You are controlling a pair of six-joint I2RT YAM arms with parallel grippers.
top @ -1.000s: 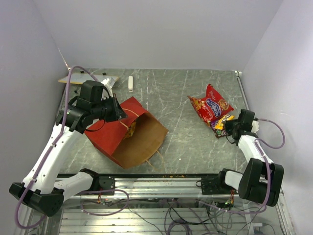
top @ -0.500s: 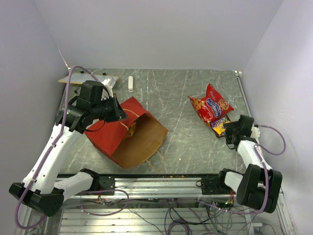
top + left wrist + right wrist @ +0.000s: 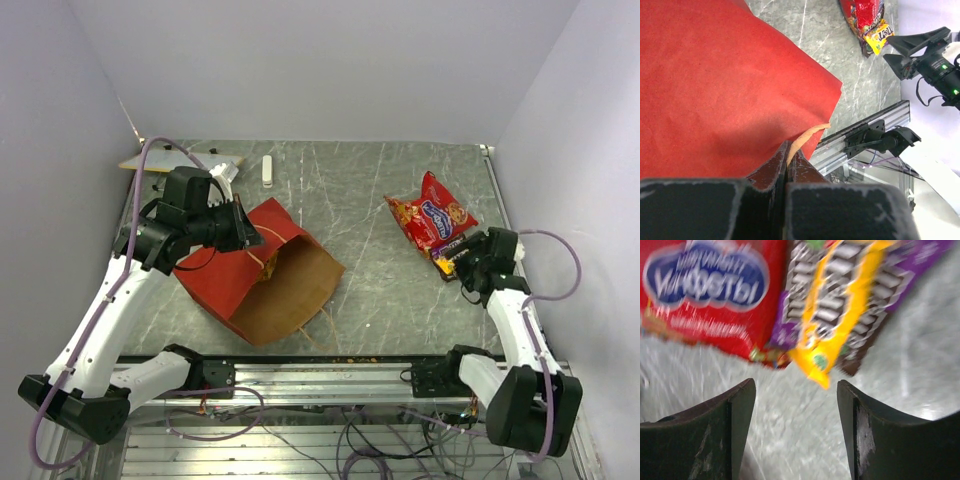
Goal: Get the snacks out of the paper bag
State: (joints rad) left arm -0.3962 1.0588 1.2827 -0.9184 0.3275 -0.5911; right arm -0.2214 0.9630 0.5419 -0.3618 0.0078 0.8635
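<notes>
The paper bag (image 3: pixel 235 275), red outside and brown inside, lies tilted at the left with its mouth facing the near right. My left gripper (image 3: pixel 244 233) is shut on the bag's tan string handle (image 3: pixel 810 134) at the upper rim, and the red paper (image 3: pixel 715 85) covers the left part of the left wrist view. At the right, the snacks lie on the table: a red bag with a blue logo (image 3: pixel 432 215) (image 3: pixel 705 290) and small packets (image 3: pixel 450 257), one of them yellow (image 3: pixel 832 315). My right gripper (image 3: pixel 463 263) (image 3: pixel 796 387) is open just short of them, nothing between its fingers.
A small white object (image 3: pixel 267 170), a tan board (image 3: pixel 140 162) and a silvery piece (image 3: pixel 226 167) lie at the back left. Purple-grey walls close in the grey marbled table (image 3: pixel 370 290). A metal rail (image 3: pixel 330 372) with cables runs along the near edge.
My right gripper has opened, and the small yellow packet now lies free beside the red bag. The right arm has shifted slightly. The left arm and the paper bag have not moved.
</notes>
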